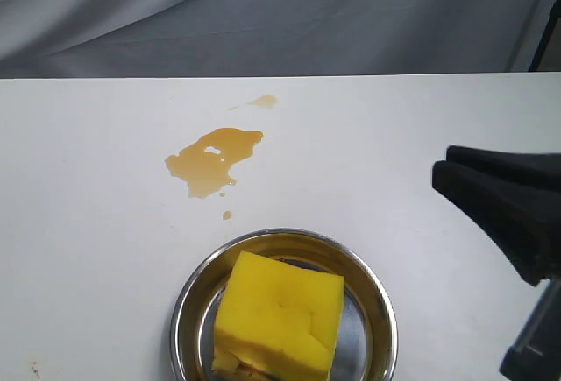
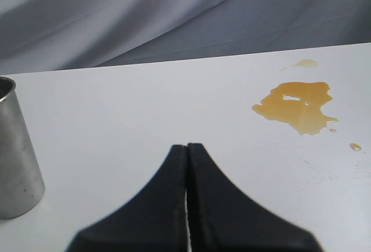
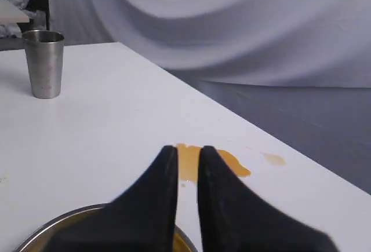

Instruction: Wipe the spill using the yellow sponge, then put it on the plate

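Sponge [image 1: 279,315] sits inside the plate [image 1: 285,236], skewed, and fills most of the dish. The top face is creased, so I read it as soft foam: light, squashy, and it will give under the jaws. No slip worry dry, but once soaked it will be heavier and drippy. Best hold is across two opposite side faces, mid-height, with a firm squeeze, coming from above so the fingers clear the plate rim. The shiny plate may skate on the counter [image 1: 88,223] if the sponge drags on it.

Spill [image 1: 213,160] is on the counter just past the plate, toward the far left, with one stray drop between it and the rim and a smear further out. It looks unwiped, but my read is that step one, picking up the sponge, is already done.

Right gripper [image 1: 438,175] hangs off to the plate's right, well apart from it, its jaws parted by a narrow slot and holding nothing. Left gripper [image 2: 186,146] has its fingers pressed together and is empty; the plate is out of its view. A steel cup [image 3: 44,61] stands far off, to the left of the plate and the spill.
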{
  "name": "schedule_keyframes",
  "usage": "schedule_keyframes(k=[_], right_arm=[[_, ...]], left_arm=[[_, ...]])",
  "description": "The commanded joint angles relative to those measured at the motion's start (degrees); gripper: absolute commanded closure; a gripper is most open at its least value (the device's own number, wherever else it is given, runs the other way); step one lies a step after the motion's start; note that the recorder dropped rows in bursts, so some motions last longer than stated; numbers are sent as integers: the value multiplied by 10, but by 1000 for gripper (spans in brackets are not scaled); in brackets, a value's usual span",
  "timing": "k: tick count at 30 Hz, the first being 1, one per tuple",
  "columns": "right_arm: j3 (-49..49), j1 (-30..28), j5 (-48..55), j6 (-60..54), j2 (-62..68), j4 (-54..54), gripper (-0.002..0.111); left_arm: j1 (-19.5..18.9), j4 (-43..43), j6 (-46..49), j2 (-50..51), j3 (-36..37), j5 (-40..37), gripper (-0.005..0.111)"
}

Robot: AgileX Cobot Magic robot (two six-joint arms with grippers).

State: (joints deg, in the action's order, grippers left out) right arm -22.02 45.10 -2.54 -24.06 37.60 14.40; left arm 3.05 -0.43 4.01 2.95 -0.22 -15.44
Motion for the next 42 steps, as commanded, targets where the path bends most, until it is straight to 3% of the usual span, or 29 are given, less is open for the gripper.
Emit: schedule_keyframes(k=[1,5,9,15,18,30,39,42], right_arm=[[71,1,-77,-8,-55,-10,108],[149,1,-218,-98,-68,74,108],[208,1,-351,-142,-67,338,108],[220,1,-356,-129,-67,709,108],[220,1,-360,-130,-67,835,108],[220,-4,-359,-130,-91,855,108],[220,-117,-363,-130,-217,855,108],[220,-160,-423,-132,-239,855,108]], left_arm=[[3,-4,-1,-3,2,1,107],[3,-4,-1,-3,2,1,107],[3,-4,-1,-3,2,1,107],[3,-4,-1,-3,2,1,107],[3,-4,-1,-3,2,1,107],[3,-4,-1,-3,2,1,107],[3,-4,-1,-3,2,1,107],[3,-4,-1,-3,2,1,107]])
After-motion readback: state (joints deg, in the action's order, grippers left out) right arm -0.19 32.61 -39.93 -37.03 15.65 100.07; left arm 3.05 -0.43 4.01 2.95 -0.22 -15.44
